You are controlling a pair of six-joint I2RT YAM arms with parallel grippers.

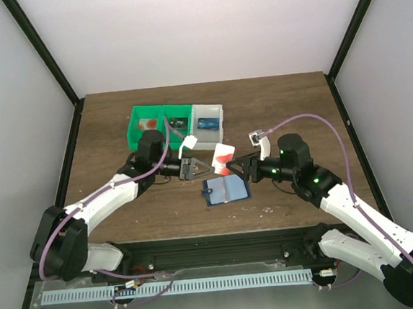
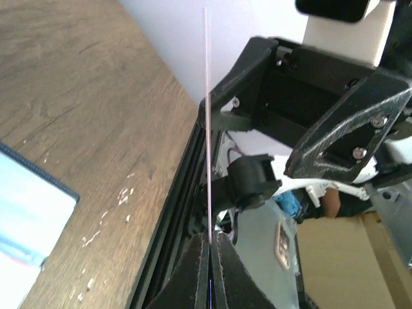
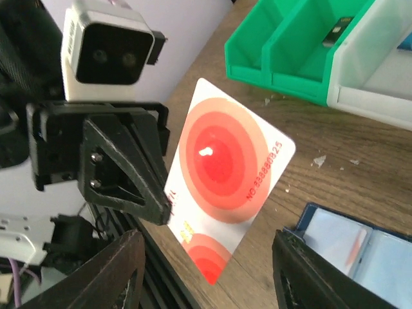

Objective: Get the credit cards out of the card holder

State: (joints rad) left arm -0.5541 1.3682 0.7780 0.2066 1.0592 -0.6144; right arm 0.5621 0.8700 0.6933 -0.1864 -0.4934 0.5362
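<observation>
My left gripper is shut on a credit card, whitish with red rings, and holds it upright above the table. In the left wrist view the card shows edge-on, pinched between the fingertips. In the right wrist view the card faces the camera, held at its left edge. My right gripper is open, its fingers wide apart just short of the card, touching nothing; in the top view it is right of the card. The navy card holder lies open on the table below, also seen in both wrist views.
A green bin and a white bin stand behind the grippers, seen also in the right wrist view. The green bin holds a red-spotted card. The table's near edge with a black rail is close.
</observation>
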